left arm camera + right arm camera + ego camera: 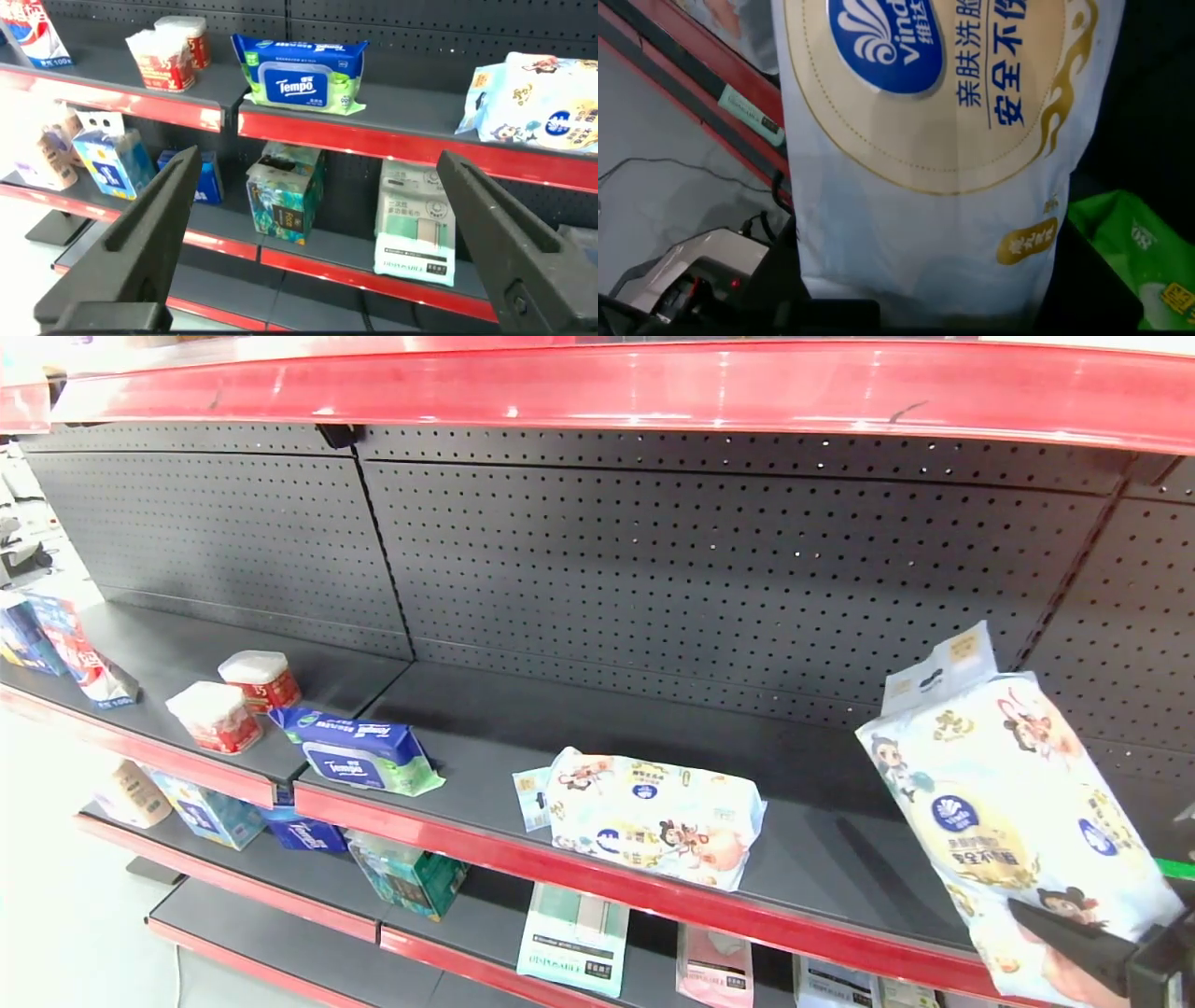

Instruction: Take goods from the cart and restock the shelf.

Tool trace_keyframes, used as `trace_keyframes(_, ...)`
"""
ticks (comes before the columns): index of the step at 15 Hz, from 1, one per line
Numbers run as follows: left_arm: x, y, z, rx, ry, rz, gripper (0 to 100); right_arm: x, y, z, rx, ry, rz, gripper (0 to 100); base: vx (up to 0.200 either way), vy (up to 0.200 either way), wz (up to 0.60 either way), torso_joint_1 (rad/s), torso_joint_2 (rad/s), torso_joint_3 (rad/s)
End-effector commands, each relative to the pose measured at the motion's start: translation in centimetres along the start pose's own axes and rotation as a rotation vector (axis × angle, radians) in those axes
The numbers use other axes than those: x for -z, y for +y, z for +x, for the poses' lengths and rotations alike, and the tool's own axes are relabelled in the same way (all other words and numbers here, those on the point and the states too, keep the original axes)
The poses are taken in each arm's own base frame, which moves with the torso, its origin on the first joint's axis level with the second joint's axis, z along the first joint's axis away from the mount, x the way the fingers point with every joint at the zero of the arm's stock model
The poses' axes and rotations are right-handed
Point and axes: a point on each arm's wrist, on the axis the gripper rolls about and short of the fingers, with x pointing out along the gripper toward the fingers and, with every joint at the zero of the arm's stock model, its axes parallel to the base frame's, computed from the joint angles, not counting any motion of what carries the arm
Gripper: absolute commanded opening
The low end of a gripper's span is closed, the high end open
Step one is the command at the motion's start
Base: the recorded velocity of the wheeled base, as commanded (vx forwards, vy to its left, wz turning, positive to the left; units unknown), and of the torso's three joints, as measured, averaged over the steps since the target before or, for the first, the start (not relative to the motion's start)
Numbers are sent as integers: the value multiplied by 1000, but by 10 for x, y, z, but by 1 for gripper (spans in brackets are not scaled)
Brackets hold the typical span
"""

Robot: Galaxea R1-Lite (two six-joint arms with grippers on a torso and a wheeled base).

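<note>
The white cartoon-printed soft pack (1013, 803) is off the shelf (822, 831), clamped at its lower end in the right gripper (1032, 919). It stands nearly upright, leaning a little, its folded top flap uppermost, and hangs over the right end of the dark middle shelf board. Its face bears a blue round badge and gold trim. A matching pack (653, 817) lies flat near the shelf's red front edge, well apart from the held one.

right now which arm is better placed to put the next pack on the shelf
Right: the right gripper is shut on a pack held up near the shelf; the left gripper is open and empty.
</note>
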Motion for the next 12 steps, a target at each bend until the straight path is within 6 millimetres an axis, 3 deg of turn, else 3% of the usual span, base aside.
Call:
trace_keyframes(1,0,0,0,0,1,0,100,-11,-7,42,-44,120,-27,0,0,0,0,0,0,0)
trace_keyframes(5,0,0,0,-2,1,0,100,-21,-21,80,-17,143,-24,0,0,0,0,0,0,0)
trace_keyframes(6,0,0,0,0,1,0,100,-26,-30,102,-38,134,-47,0,0,0,0,0,0,0)
trace_keyframes(9,0,0,0,0,1,0,100,-34,-49,142,-79,108,-123,0,0,0,0,0,0,0)
trace_keyframes(10,0,0,0,0,1,0,100,-34,-49,142,-79,108,-123,0,0,0,0,0,0,0)
trace_keyframes(11,0,0,0,0,1,0,100,-43,-61,165,-123,71,-205,0,0,0,0,0,0,0)
trace_keyframes(12,0,0,0,0,1,0,100,-49,-66,176,-147,42,-258,0,0,0,0,0,0,0)
